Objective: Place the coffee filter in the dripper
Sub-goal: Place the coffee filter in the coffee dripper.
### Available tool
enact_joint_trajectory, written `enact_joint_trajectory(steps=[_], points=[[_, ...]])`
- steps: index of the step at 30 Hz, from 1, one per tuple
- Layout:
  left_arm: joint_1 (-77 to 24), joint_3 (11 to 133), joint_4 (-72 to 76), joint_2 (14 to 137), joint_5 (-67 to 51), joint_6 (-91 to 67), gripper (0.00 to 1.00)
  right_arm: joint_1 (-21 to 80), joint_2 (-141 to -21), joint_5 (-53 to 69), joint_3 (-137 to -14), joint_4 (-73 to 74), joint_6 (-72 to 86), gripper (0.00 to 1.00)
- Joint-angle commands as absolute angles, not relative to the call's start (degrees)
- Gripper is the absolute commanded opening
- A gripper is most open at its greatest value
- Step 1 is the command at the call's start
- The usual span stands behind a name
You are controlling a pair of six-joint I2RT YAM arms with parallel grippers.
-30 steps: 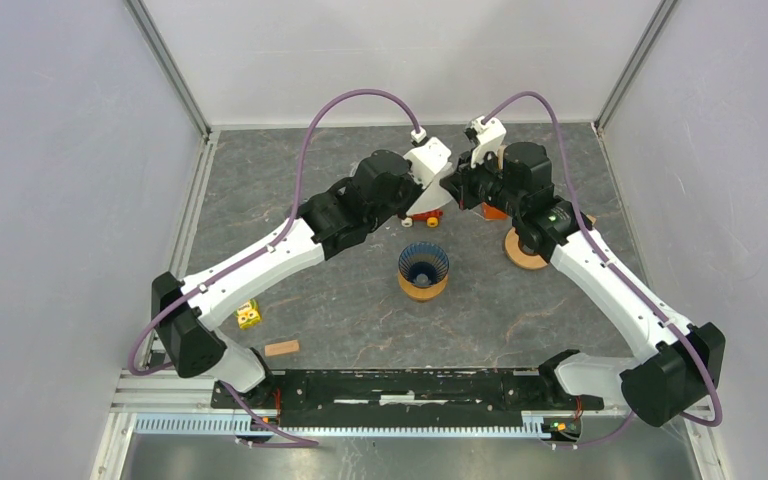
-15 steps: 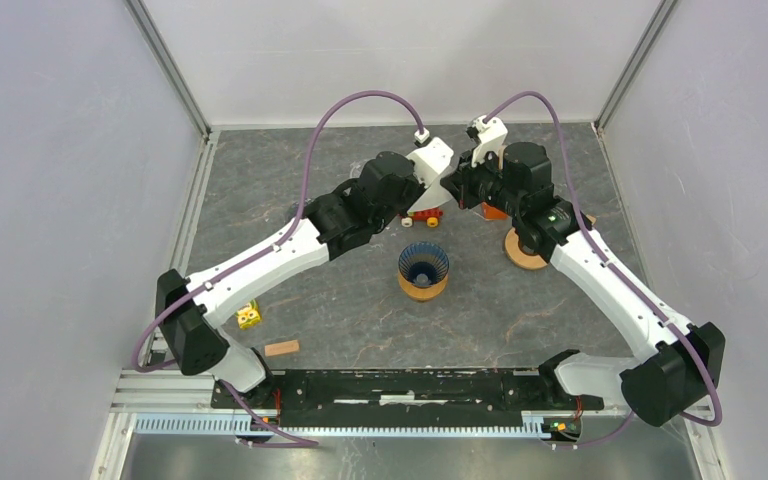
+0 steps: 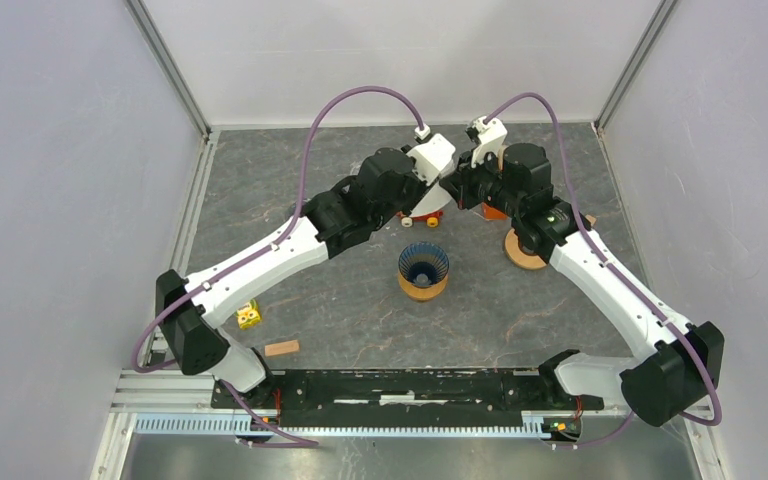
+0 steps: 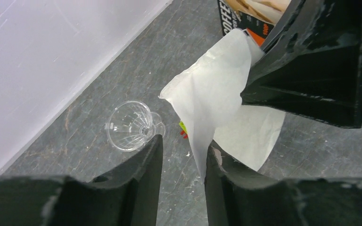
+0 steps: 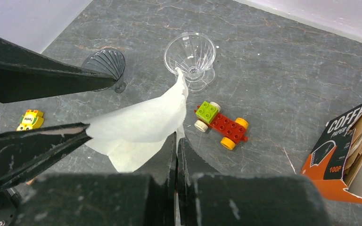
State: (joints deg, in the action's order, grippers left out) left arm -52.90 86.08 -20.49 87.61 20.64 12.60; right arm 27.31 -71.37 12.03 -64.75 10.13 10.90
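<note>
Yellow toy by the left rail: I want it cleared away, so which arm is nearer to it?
Left. The left arm passes close beside the yellow toy with its white forearm; the right arm reaches along the opposite side, far from it.

Red brick car (image 5: 221, 127) near orange box (image 5: 332, 155); yellow toy (image 5: 29, 119) well apart.

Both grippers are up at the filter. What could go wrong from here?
1. The right gripper pinches the coffee filter by one edge, while the left gripper stands open around its tip. If the right lets go too soon, the paper would likely drop near the toy car.
2. If both clamp and pull apart, the thin paper may tear.
3. The wrists are crowded together, so a careless move could make them collide.
</note>
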Motion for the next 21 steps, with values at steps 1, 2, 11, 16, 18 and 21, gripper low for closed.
enact_joint_trajectory(steps=[1, 2, 11, 16, 18, 21], points=[[-53.1, 89.5, -19.2, 88.8, 17.5, 9.1, 0.46, 27.3, -71.2, 13.3, -64.3, 7.4, 11.8, 0.0], [-53.1, 89.7, -19.2, 89.2, 17.5, 8.9, 0.47, 27.2, -71.2, 13.6, -64.3, 7.3, 11.8, 0.0], [-53.1, 90.4, -17.9, 91.5, 20.7, 10.1, 0.55, 26.8, -70.2, 15.3, -63.6, 6.7, 12.6, 0.0], [-53.2, 87.6, -14.3, 90.3, 23.0, 12.7, 0.55, 26.4, -69.8, 15.9, -63.1, 6.5, 12.9, 0.0], [-53.1, 87.0, -13.4, 90.2, 23.5, 13.4, 0.55, 26.3, -69.7, 16.4, -63.0, 6.3, 13.1, 0.0], [-53.2, 86.5, -12.4, 90.0, 24.1, 14.6, 0.49, 26.2, -69.9, 16.7, -63.0, 6.2, 13.4, 0.0]])
